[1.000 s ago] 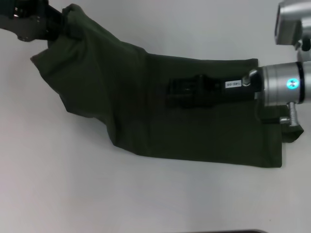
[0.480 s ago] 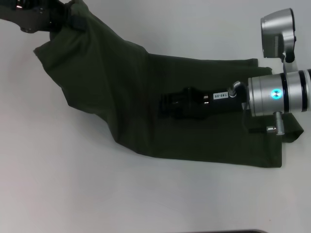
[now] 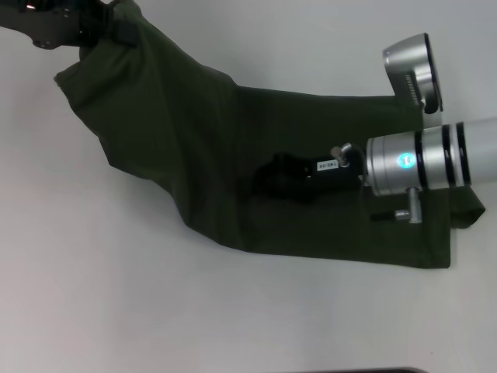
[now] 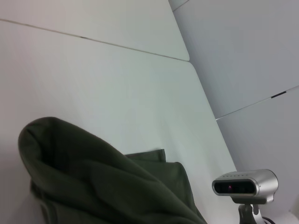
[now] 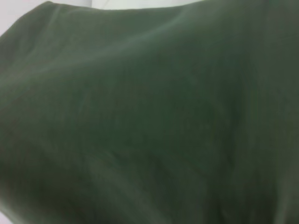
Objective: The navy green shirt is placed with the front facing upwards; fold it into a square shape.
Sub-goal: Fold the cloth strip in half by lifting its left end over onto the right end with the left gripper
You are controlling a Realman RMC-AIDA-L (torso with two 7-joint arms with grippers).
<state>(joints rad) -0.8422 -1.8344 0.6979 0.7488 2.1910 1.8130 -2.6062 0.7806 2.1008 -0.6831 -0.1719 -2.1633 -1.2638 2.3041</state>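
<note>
The shirt [image 3: 256, 155] lies across the middle of the white surface [image 3: 116, 311], its long axis running from the far left corner toward the right edge. Only plain green cloth shows; no lettering is visible, so it looks already partly doubled over.

The left tool [image 3: 105, 23] is up at the far left corner, and it has a bunch of the cloth lifted there, so that end of the shirt rises off the surface and drapes down in a slope toward the middle. From the left wrist view the lifted fold [image 4: 93, 182] hangs just below the camera, with bare surface beyond it. I would say the tool is closed on that cloth, since the cloth hangs from it, though the fingers themselves are hidden.

The right tool [image 3: 272, 177] reaches in from the right edge, low over the flat part of the shirt, its tip near the place where the lifted slope meets the flat cloth. Whether it is pressing down, or how far apart its fingers stand, I cannot tell; its own camera sees nothing but green cloth [image 5: 149, 116] very close.

The relation that matters: the raised end is on the left, the flat end on the right, and the right tool sits between them like a crease line. My guess is the left arm would carry its end over toward the right edge.
</note>
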